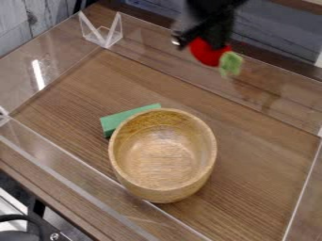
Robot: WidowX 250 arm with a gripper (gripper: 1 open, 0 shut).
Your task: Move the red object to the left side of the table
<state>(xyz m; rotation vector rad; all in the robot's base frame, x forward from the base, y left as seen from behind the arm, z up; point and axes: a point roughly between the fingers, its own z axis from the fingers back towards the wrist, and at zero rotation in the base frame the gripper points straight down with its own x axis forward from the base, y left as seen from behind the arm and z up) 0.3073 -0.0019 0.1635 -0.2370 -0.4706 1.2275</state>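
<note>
- You've got one end effector (pixel 201 42) in the shot, up at the far side of the desk (pixel 265 169), and it's motion-blurred, so its fingers don't read cleanly.
- It's clamped shut on the red object (pixel 208 53); that's the only red thing here, one small rounded toy fruit, hanging just under the dark fingers.
- The fruit's light-green leafy stem (pixel 232 64) pokes out to the right and a little below the end effector.
- The fruit is off the desk surface, up in the air near the far wall, no contact with the wood that you can see.
- One wooden bowl (pixel 163 153) sits well below the end effector in the picture, nearer the camera, upright, inside bare.
- One flat green piece (pixel 126 118) lies below and to the left of the end effector, touching the bowl's far-left rim, partly tucked behind it.
- One small clear acrylic stand (pixel 101 30) stands well off to the left of the end effector, at about the same depth, by the far-left corner.
- Low clear walls (pixel 51 179) border the desk on the visible sides.
</note>
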